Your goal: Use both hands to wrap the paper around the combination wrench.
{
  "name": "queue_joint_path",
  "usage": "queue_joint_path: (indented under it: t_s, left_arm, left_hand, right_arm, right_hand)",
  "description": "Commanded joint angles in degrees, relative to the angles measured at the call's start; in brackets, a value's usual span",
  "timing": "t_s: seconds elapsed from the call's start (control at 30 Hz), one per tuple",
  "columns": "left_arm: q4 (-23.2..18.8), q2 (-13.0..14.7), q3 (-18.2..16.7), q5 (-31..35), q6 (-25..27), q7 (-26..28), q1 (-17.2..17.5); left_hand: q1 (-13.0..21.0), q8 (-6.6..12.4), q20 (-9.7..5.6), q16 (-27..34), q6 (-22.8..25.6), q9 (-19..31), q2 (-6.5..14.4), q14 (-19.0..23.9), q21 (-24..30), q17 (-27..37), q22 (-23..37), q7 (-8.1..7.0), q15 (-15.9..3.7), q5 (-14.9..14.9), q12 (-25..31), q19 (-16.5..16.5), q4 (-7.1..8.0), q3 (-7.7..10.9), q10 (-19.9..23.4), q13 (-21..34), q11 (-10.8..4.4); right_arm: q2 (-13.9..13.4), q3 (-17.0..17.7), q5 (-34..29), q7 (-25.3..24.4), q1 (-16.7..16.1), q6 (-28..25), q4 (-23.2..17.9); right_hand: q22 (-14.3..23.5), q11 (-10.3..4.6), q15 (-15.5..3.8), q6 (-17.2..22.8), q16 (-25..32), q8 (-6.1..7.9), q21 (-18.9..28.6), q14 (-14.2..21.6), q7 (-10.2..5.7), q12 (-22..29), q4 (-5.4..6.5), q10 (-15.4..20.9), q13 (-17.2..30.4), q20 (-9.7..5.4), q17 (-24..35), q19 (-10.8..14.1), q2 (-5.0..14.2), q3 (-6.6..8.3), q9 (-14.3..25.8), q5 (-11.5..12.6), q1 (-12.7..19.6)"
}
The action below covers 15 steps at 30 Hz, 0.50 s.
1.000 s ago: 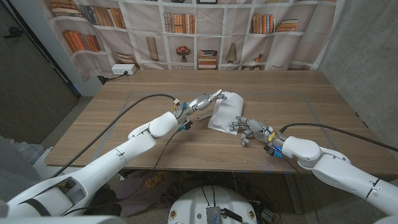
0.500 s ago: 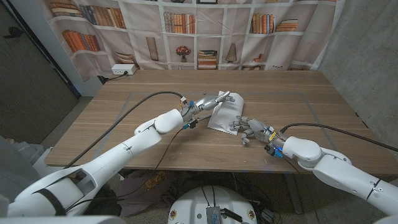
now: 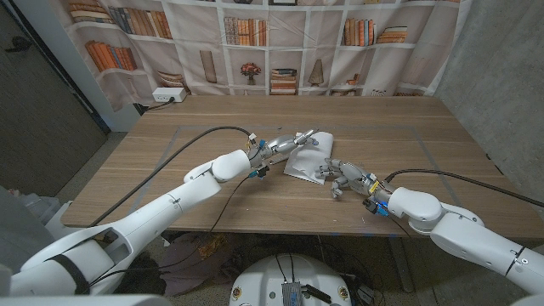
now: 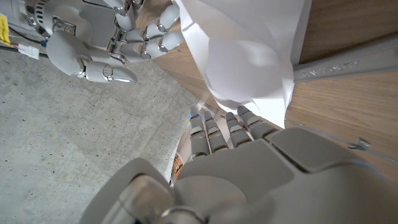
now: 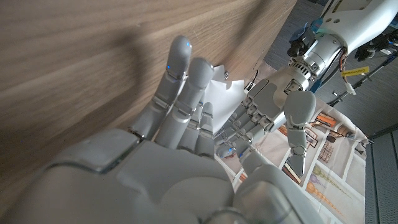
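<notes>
Fingers [image 3: 299,137] of my left hand [image 3: 285,141] just dipped lower, pinching the paper [image 3: 308,155] over the wrench, right hand [image 3: 340,176] pressing its near edge, so wrap's barely started.

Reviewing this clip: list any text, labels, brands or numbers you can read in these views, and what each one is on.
None can be read.
Yellow tag on the left arm's wrist: printed marks, too blurred to read.
Book spines on the bookshelf backdrop: too small to read.
The paper shows no print.
</notes>
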Motion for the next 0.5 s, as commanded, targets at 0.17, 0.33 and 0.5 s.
queue_joint_path:
  t_s: [0.17,0.33,0.5]
  left_arm:
    - [0.20,2.77,-1.24,-1.06,-0.62,0.45,1.97]
    - [2.39,3.02,-1.10,-1.90,-0.29,-0.75,1.90]
    - [4.03,2.93,-0.36,-2.34,1.33,-2.48,1.27]
  left_hand:
    - [0.07,-0.08,0.72,0.01,-0.27,0.05,1.06,-0.04,-0.35,0.21,0.05,-0.15,-2.81,0.45,0.13,-0.14,-0.04,-0.36,0.16,0.14,-0.08]
    - [0.04,-0.07,0.78,-0.01,-0.26,0.04,1.01,0.01,-0.38,0.22,0.06,-0.17,-2.83,0.50,0.11,-0.17,-0.02,-0.43,0.20,0.14,0.04]
    - [0.00,-0.10,0.81,-0.03,-0.35,0.03,0.96,0.06,-0.40,0.22,0.06,-0.05,-2.78,0.54,0.09,-0.17,0.00,-0.49,0.21,0.14,0.03]
  right_arm:
    - [-0.32,0.16,-0.86,-3.88,-1.90,-3.30,-4.02]
    - [-0.39,0.80,-0.95,-5.72,-3.57,-2.88,-5.70]
    - [-0.79,1.58,-0.72,-6.79,-4.95,-2.70,-6.55]
  right_hand:
    - [0.06,0.35,0.08,-0.04,-0.18,0.17,-0.13,0.57,0.08,0.34,-0.10,0.03,0.20,-5.60,0.31,-0.09,-0.18,-0.21,-0.05,0.23,0.21]
    - [0.19,0.61,0.07,-0.11,-0.06,0.15,-0.05,0.78,0.12,0.38,-0.11,0.17,0.20,-5.60,0.54,-0.02,-0.23,-0.21,-0.05,0.22,0.21]
    - [0.25,0.45,0.07,-0.11,-0.49,0.15,-0.09,0.49,0.19,0.35,-0.10,0.13,0.20,-5.59,0.27,-0.07,-0.29,-0.20,-0.05,0.23,0.19]
